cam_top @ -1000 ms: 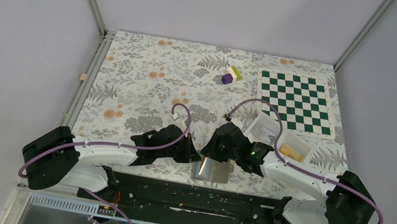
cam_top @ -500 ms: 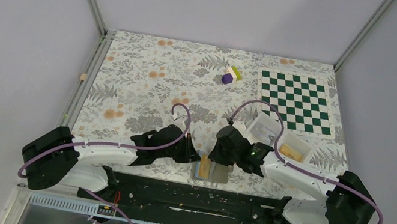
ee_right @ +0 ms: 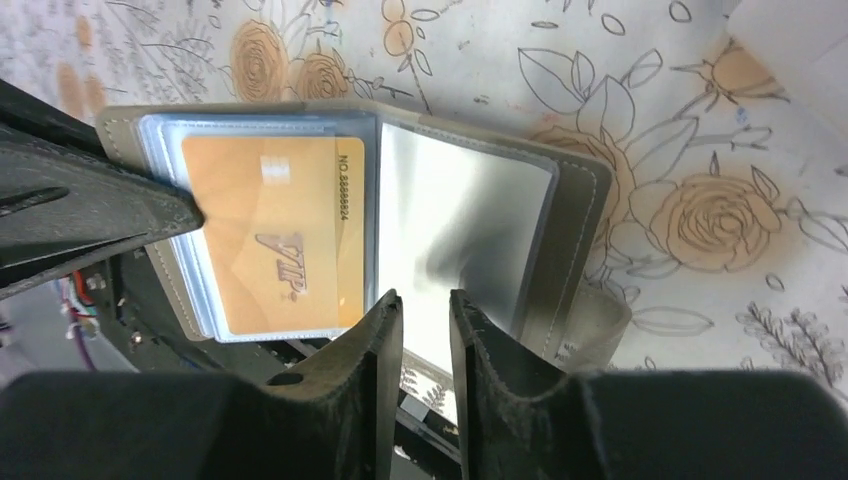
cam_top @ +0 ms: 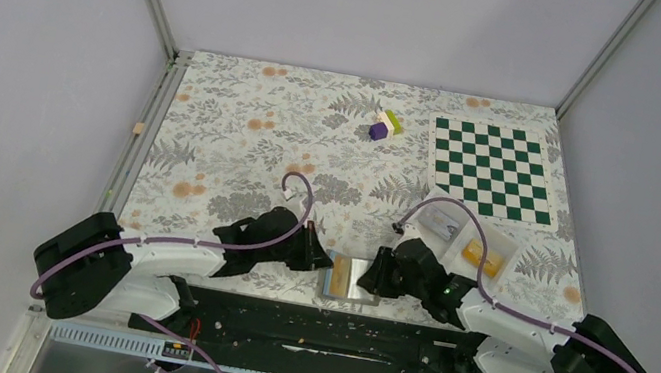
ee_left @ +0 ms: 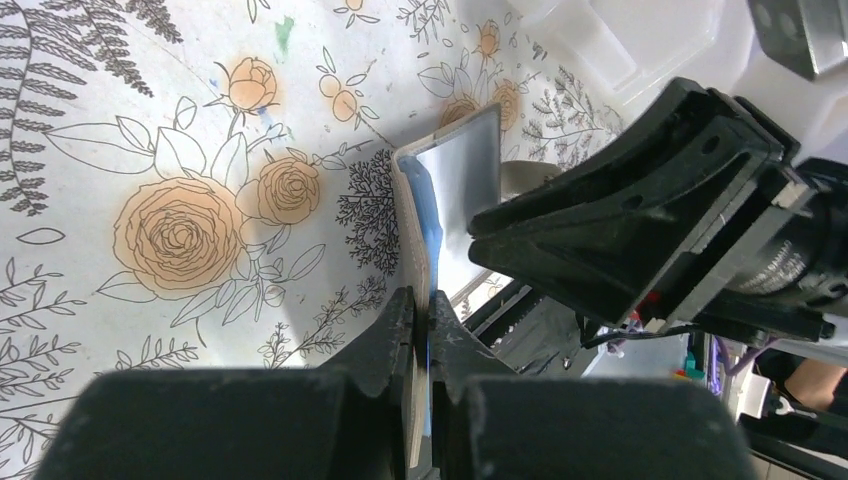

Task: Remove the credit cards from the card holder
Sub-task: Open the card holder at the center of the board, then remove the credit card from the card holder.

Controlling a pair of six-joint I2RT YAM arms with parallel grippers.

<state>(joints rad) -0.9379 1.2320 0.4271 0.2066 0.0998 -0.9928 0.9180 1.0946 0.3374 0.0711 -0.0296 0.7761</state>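
The card holder lies open at the table's near edge, grey outside with light blue sleeves. A gold-orange "VIP" credit card sits inside its left clear sleeve; the right panel shines silver-white. My left gripper is shut on the left flap's edge and holds that flap tilted up. My right gripper hovers over the near edge of the right panel, jaws a narrow gap apart with nothing between them. Other cards show in the tray behind the right arm.
A clear-white divided tray stands just behind the right arm. A green chessboard mat lies at the back right, with purple and yellow blocks at the back middle. A black rail runs along the near edge.
An inner sleeve of the holder has been turned to the right, showing the gold card. My right gripper has let go of the right flap and drawn back to the right and nearer. The left gripper keeps its hold.
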